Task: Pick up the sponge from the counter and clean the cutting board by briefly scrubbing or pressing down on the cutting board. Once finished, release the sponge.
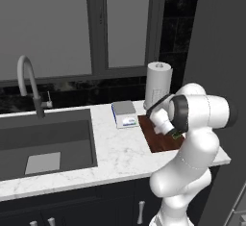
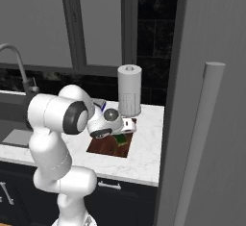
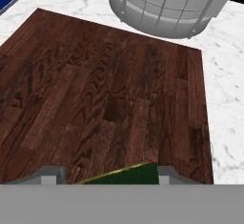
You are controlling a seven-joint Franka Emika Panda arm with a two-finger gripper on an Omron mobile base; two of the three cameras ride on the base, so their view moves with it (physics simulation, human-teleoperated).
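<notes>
Gripping the sponge [image 3: 125, 174] between its two fingers, the end effector [image 3: 105, 176] is hovering low over the cutting board [image 3: 109, 99], its jaws narrowed onto the block's sides. In the hand view the dark green scrub layer with a thin yellow-green edge is showing between the fingertips [image 3: 47, 174], just above the reddish-brown grain; whether it is touching the wood I cannot tell. In the right base view the sponge [image 2: 121, 139] is sitting under the hand, over the board [image 2: 103, 147]. In the left base view a sliver of the sponge [image 1: 177, 135] is peeking out beside the wrist, above the board [image 1: 161, 141].

The board is lying flat on the white marble table [image 1: 120, 148], near its right end. A paper towel roll [image 1: 158, 84] in a wire holder is standing upright just behind the board. A grey-and-white kitchen scale [image 1: 124, 113] is resting just beside the board's left edge; its small front display is too blurred to read. Farther left, the dark sink basin [image 1: 45, 143] and curved faucet [image 1: 28, 83] are sitting well apart from the board.

No readable brand or writing is showing anywhere.
</notes>
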